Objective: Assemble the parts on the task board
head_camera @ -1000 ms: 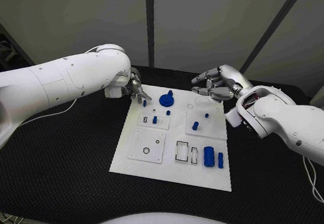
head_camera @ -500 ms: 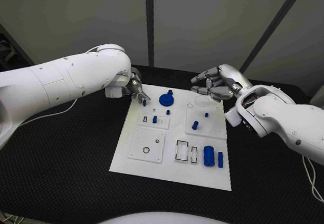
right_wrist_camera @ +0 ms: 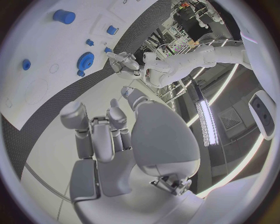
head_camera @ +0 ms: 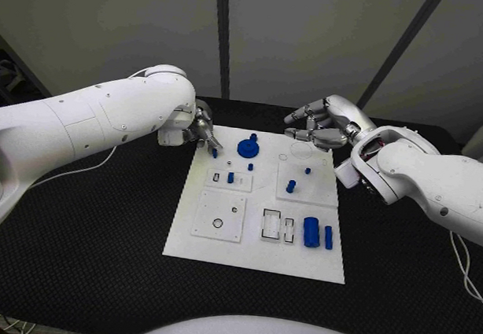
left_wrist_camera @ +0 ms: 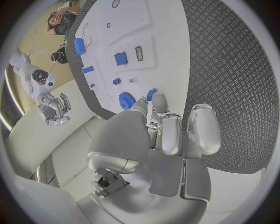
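The white task board [head_camera: 302, 259] lies mid-table. My left hand [head_camera: 196, 131] hovers over its far left corner, empty, with a small blue peg [head_camera: 213, 152] just below its fingertips; the left wrist view shows that peg [left_wrist_camera: 151, 94] beside the blue gear [left_wrist_camera: 126, 100]. The gear [head_camera: 248, 146] stands at the board's far edge. My right hand [head_camera: 322, 127] hangs over the far right corner, fingers curled in with nothing in them. Short blue pegs [head_camera: 291, 187] stand in the right block. A blue cylinder [head_camera: 311, 231] and a blue bar [head_camera: 328, 237] lie near the right edge.
A blue piece [head_camera: 230, 179] sits in the left slot block. A black ring [head_camera: 217, 223] lies on the near left plate, next to rectangular slots [head_camera: 270, 225]. Black matting [head_camera: 87, 248] surrounds the board. The right wrist view shows my left hand [right_wrist_camera: 125, 63] beyond the gear [right_wrist_camera: 85, 60].
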`<state>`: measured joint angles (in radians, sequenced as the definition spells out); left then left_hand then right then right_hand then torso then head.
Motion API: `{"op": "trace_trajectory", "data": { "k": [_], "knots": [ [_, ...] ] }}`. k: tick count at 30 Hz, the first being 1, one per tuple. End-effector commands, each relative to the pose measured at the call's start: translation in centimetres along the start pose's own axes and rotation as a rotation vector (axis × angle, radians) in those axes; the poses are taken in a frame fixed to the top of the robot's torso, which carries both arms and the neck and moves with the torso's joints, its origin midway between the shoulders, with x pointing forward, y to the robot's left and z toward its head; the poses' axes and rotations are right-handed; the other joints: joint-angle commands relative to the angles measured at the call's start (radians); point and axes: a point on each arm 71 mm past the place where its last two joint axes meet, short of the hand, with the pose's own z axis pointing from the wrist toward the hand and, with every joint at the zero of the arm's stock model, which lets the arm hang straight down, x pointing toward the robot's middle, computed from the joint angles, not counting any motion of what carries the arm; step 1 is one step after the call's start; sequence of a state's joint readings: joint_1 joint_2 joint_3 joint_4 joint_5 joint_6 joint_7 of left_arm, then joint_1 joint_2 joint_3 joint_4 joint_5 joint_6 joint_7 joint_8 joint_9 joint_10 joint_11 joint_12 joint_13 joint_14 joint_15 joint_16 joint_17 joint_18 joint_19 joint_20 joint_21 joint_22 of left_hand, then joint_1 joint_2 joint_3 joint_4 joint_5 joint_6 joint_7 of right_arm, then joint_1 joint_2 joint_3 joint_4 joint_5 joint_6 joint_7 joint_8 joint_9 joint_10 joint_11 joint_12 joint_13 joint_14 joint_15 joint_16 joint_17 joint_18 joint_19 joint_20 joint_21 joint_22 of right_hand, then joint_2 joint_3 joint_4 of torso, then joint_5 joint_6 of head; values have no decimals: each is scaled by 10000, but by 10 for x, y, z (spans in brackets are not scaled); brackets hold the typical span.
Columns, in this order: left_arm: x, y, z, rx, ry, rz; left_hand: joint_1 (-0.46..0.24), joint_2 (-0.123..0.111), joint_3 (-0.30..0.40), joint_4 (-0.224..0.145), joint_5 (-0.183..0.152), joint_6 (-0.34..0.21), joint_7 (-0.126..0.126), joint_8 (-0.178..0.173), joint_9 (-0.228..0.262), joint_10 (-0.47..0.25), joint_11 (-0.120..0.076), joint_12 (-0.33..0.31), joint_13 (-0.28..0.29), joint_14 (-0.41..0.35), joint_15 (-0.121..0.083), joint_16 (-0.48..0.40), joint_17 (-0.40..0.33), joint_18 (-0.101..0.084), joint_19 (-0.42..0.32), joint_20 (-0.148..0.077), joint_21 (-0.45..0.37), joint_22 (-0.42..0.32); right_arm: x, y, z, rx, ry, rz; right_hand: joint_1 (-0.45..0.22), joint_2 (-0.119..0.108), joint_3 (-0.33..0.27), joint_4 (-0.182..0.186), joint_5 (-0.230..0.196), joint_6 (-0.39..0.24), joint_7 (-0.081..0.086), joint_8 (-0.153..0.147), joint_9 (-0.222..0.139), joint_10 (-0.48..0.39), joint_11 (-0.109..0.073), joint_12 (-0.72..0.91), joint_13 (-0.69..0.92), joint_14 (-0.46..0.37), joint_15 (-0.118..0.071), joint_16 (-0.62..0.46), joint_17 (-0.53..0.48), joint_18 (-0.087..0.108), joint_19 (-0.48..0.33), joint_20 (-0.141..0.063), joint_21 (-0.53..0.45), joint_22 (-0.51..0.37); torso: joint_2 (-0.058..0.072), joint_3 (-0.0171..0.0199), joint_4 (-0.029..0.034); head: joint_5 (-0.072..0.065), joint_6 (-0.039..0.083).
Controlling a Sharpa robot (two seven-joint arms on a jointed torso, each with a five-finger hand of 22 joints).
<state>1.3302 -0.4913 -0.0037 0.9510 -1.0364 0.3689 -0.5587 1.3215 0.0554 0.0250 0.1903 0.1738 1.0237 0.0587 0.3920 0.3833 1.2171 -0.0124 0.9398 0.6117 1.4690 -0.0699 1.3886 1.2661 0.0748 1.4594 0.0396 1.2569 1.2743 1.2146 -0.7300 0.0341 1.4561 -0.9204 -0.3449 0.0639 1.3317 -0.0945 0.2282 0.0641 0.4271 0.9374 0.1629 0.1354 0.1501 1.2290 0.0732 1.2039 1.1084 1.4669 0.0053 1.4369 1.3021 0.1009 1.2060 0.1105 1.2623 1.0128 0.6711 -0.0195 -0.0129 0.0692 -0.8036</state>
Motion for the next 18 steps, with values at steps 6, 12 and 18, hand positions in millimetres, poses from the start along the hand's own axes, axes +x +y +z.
{"op": "trace_trajectory", "data": {
  "k": [6,12,18],
  "knots": [
    [0,-1,0,137,143,-11,96,-6,99,-14,-53,-36,0,-16,-20,-46,-37,-53,-10,326,-61,-21,-5,18,-19,-65,-63,10,0,2,0,-64,68,-18,-88,25,-15,63,67,72,-29,52,10,-14,-19,-58,-7,431,-77,-52,17,128,-58,-14,-42,-5,-4,-3,4,0,-12],
    [0,0,0,145,146,-69,440,127,690,-284,-32,-109,-3,-84,-73,-110,-45,-149,-120,324,-80,-24,-9,25,-24,-83,-87,15,0,1,0,-57,64,-19,-88,25,-15,63,67,72,-29,52,10,-14,-19,-58,-7,431,-77,-52,17,128,-58,-14,-42,-5,2,0,1,-2,-14],
    [0,0,0,204,118,-138,909,-97,2610,-1020,-6,-236,149,-212,-153,-209,115,-432,-313,317,-3,-31,-16,17,-43,-37,-147,16,0,1,0,-52,56,-22,-88,25,-15,63,67,72,-29,52,10,-14,-19,-58,-7,431,-77,-52,17,128,-58,-14,-42,-5,-3,0,7,0,-15]
  ]
}}
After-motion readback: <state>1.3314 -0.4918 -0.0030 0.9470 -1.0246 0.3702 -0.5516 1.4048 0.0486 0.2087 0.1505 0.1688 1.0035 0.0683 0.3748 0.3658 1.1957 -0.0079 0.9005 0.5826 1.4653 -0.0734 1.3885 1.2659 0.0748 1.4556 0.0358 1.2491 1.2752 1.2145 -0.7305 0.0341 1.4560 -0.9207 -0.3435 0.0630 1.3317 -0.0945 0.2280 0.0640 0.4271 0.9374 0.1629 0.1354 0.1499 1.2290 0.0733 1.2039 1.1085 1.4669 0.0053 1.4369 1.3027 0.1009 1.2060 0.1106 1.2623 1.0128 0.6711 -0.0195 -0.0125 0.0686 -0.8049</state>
